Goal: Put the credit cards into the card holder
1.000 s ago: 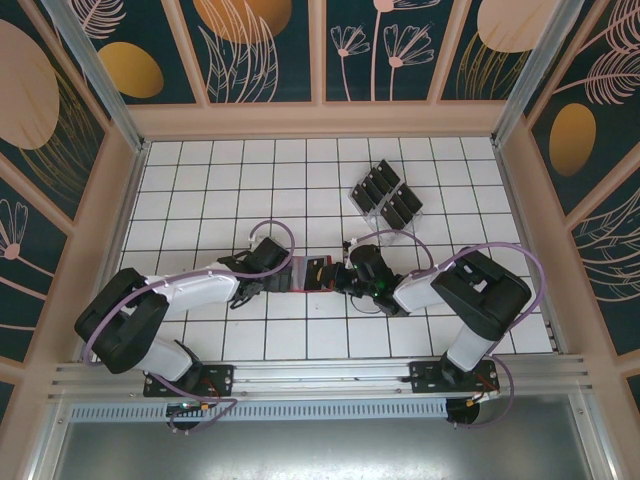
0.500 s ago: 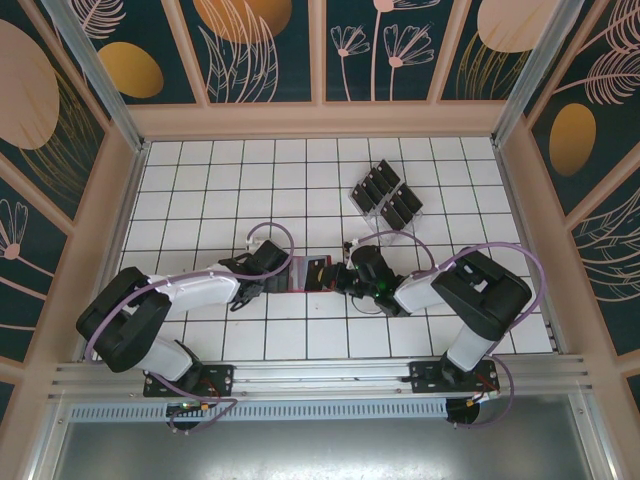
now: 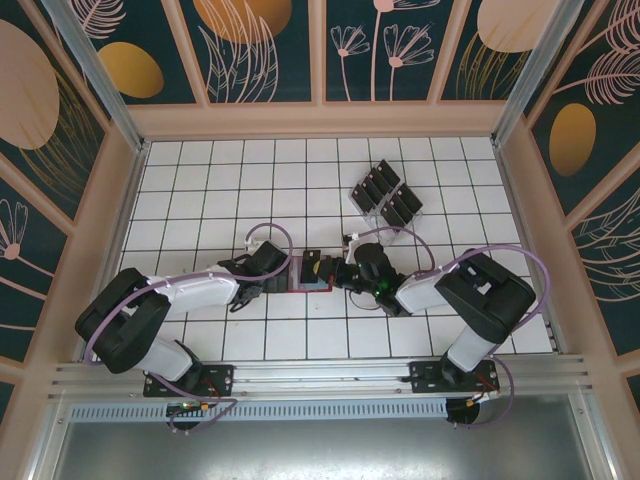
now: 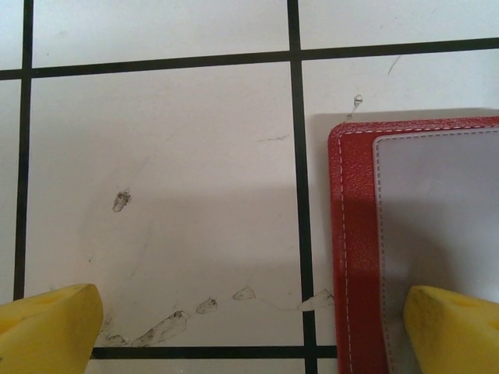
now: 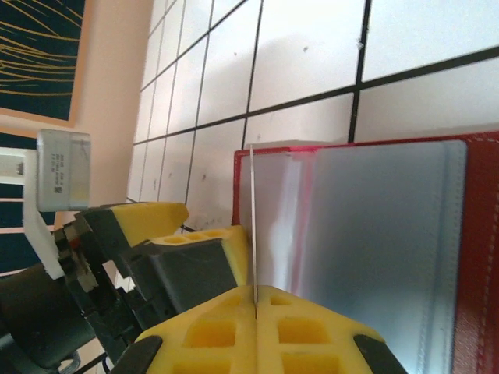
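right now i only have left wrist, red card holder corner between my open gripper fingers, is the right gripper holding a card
observer: yes, the right gripper is shut on a credit card, held edge-on over the card holder
operator: is it in the pocket yet
observer: can't tell; in the right wrist view its far end lines up with the holder's red edge
operator: any more cards to do
observer: several more cards stand in the clear rack beyond the right arm

A clear rack [image 3: 386,199] is standing on the white tiled table [image 3: 200,180], beyond the right hand [image 3: 342,272] and well apart from it. Grey smudges [image 4: 175,323] are showing on the tile under the left hand [image 4: 249,331].
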`<act>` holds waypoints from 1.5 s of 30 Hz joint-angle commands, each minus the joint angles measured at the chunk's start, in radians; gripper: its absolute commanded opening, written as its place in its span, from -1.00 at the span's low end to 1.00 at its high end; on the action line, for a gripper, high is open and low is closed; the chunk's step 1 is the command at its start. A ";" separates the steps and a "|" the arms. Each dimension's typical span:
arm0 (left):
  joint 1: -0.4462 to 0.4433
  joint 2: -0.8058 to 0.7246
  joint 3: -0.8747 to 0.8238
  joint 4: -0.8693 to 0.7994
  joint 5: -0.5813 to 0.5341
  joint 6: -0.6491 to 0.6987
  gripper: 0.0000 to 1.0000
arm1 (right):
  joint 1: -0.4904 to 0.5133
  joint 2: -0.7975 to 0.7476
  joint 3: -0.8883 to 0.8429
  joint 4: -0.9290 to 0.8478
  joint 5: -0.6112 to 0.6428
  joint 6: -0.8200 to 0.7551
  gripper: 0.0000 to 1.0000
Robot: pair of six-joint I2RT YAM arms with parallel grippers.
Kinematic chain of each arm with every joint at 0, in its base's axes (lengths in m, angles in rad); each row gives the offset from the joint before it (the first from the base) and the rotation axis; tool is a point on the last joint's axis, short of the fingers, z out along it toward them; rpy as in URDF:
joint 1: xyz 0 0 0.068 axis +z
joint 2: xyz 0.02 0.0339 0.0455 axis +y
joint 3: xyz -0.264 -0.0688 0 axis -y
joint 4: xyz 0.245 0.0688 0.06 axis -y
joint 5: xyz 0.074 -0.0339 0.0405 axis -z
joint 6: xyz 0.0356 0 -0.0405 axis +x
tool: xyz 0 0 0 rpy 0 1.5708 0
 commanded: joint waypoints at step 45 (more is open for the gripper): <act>-0.002 -0.006 -0.055 -0.027 -0.002 -0.003 0.97 | 0.014 0.294 0.023 0.343 -0.027 0.076 -1.00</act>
